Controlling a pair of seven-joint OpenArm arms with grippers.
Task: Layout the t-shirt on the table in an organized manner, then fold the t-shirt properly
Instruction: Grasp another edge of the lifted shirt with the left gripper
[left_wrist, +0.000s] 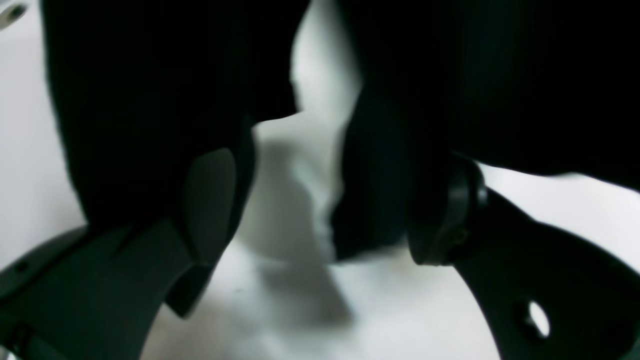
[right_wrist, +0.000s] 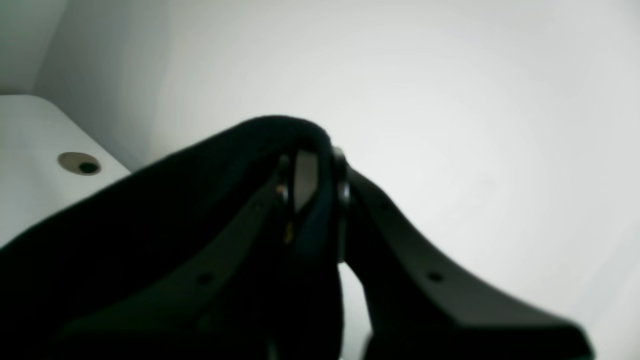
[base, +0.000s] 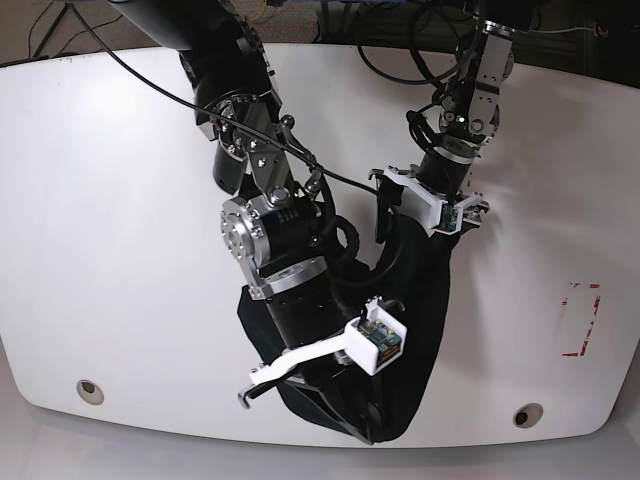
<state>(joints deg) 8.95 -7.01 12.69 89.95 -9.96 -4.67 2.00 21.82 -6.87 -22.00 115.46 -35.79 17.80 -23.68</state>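
- Base view: the t-shirt (base: 420, 330) hangs bunched between both arms, over the white counter (base: 120, 250).
- Right gripper (right_wrist: 312, 200) is pinched tight on the cloth.
- Left gripper (left_wrist: 320, 210) is wide open with cloth between its fingers, holding nothing.
- Laying out is not done; next, spread it flat.

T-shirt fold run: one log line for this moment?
black cloth t-shirt: bunched on glossy white table | right gripper: shut on t-shirt | left gripper: open around cloth
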